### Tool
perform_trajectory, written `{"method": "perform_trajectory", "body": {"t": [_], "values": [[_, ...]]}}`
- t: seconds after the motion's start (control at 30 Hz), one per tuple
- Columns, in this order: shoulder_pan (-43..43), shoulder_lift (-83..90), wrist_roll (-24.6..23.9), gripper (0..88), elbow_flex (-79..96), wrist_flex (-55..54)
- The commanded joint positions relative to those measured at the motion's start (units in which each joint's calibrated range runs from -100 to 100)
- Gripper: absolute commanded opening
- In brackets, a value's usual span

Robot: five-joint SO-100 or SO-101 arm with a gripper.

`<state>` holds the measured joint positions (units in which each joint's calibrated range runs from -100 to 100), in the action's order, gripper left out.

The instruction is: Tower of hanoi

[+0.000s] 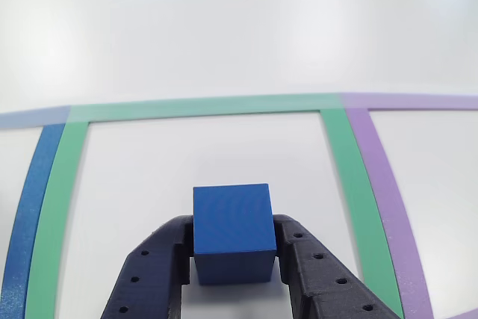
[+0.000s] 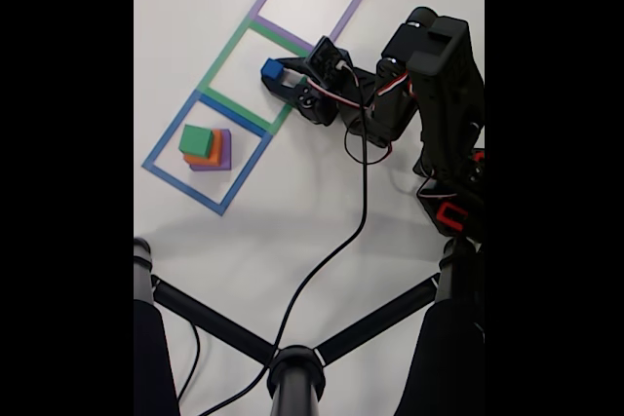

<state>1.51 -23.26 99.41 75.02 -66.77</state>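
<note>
Fixed view: pincer (image 2: 276,76) pinches blue cube (image 2: 270,69) over green square (image 2: 244,78) | three-block stack (image 2: 205,148) left in blue square (image 2: 207,151)

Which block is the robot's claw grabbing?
The small blue cube, squeezed by the gripper inside the green square. The green block, orange block and purple block sit stacked in the blue square.

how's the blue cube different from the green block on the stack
The blue cube sits between the gripper's fingers at the green-taped square; the green block rests on top of the stack, on an orange block, inside the blue-taped square. In the fixed view the blue cube looks smaller than the green block. Nothing grips the green block. Both are solid-coloured, box-shaped blocks.
</note>
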Motion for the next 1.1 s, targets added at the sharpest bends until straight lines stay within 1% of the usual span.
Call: {"method": "perform_trajectory", "body": {"t": [0.0,0.1,0.2,0.4,0.57,0.63,0.73,0.8,0.93,1.07], "values": [[-0.49,5.79,0.59,2.6,0.53,1.17],[-0.71,11.4,0.59,2.4,0.99,5.38],[-0.87,19.57,0.59,2.4,1.08,13.39],[-1.4,42.57,0.59,2.3,-0.83,40.43],[-2.24,58.6,0.41,2.2,-9.19,68.43],[-2.85,62.76,-1.8,2.1,-15.19,80.74],[-4.22,67.25,-6.58,2.1,-25.36,97.65],[-5.67,68.93,-9.52,2.3,-31.9,106.47],[-8.42,69.97,-13.01,2.4,-43.26,119.83],[-11.01,70.45,-14.3,2.4,-53.17,131.08]]}}
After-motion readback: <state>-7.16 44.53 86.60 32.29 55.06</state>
